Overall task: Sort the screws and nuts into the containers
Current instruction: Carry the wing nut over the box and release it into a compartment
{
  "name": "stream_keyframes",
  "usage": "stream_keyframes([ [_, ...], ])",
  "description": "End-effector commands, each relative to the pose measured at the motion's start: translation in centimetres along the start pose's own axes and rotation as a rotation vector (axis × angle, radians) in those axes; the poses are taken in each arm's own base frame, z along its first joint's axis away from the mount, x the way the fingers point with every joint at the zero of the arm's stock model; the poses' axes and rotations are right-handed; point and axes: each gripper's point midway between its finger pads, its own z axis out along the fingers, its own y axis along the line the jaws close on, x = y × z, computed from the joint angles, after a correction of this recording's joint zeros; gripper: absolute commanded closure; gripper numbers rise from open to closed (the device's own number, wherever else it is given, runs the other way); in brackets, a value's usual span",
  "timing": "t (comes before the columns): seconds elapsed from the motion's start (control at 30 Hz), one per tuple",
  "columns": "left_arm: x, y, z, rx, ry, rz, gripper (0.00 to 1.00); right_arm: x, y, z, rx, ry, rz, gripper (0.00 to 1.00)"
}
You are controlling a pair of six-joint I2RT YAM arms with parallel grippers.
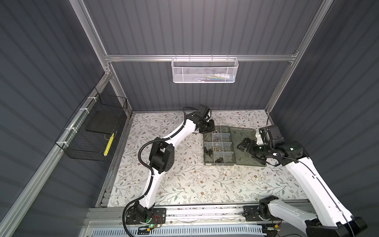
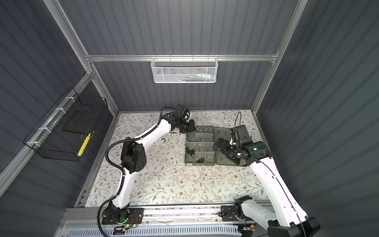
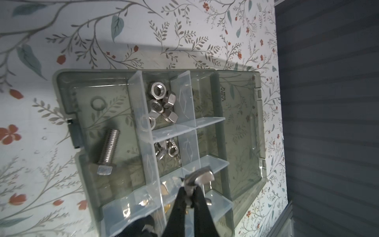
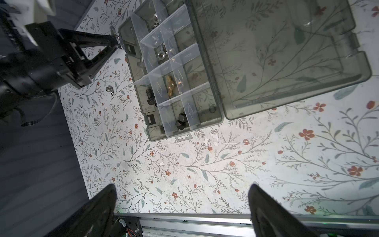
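Nut inside left pincer grip

both top views look steeply down from high over the arm bases toward the back wall, sharing nearly the whole floral-patterned tabletop and the flat smoky grey-green translucent plastic organiser box. the left wrist camera hangs close above that box, looking along the left gripper, which pinches a small silver metal piece at the frame's edge. the right wrist camera looks from farther off, past the right gripper, obliquely at the same box, its open hinged lid and the left gripper.
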Motion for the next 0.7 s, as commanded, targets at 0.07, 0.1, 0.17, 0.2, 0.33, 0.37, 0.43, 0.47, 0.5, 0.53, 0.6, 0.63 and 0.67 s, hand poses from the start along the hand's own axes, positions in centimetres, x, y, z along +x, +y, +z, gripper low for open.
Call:
stream_keyframes([
  [0.07, 1.0, 0.4, 3.9, 0.015, 0.036, -0.04, 0.87, 0.6, -1.6, -1.0, 0.028, -0.003, 0.014, 0.01],
  [0.1, 1.4, 0.5, 4.4, 0.011, 0.046, -0.04, 0.86, 0.7, -1.7, -1.0, 0.029, -0.002, 0.018, 0.01],
  [0.17, 1.7, 0.6, 5.0, 0.007, 0.054, -0.041, 0.85, 0.8, -1.9, -1.0, 0.03, 0.001, 0.02, 0.01],
  [0.2, 1.8, 0.6, 5.1, 0.007, 0.056, -0.039, 0.82, 0.8, -1.9, -0.9, 0.032, 0.001, 0.02, 0.01],
  [0.33, 1.6, 0.0, 3.8, -0.008, 0.059, -0.001, 0.64, 0.7, -1.9, -0.7, 0.031, 0.004, 0.017, 0.01],
  [0.37, 1.3, -0.2, 2.9, -0.021, 0.052, 0.022, 0.59, 0.5, -1.7, -0.6, 0.027, 0.004, 0.015, 0.01],
  [0.43, 0.5, -0.1, 0.6, -0.064, 0.024, 0.062, 0.43, 0.4, -1.6, -0.2, 0.027, 0.012, 0.014, 0.01],
  [0.47, 0.1, 0.2, -0.7, -0.088, 0.008, 0.08, 0.37, 0.3, -1.4, 0.1, 0.025, 0.017, 0.014, 0.01],
  [0.5, -0.2, 0.8, -1.8, -0.112, -0.001, 0.086, 0.35, 0.3, -1.3, 0.3, 0.022, 0.021, 0.012, 0.01],
  [0.53, -0.6, 1.7, -3.1, -0.139, -0.012, 0.083, 0.33, 0.1, -1.1, 0.6, 0.019, 0.024, 0.012, 0.01],
  [0.6, -1.2, 4.0, -5.5, -0.193, -0.029, 0.067, 0.33, -0.1, -0.7, 1.1, 0.011, 0.033, 0.01, 0.01],
  [0.63, -1.4, 5.4, -6.9, -0.224, -0.041, 0.054, 0.33, -0.3, -0.5, 1.3, 0.008, 0.036, 0.01, 0.01],
  [0.67, -1.5, 7.0, -8.1, -0.259, -0.05, 0.04, 0.33, -0.4, -0.3, 1.6, 0.005, 0.04, 0.008, 0.01],
])
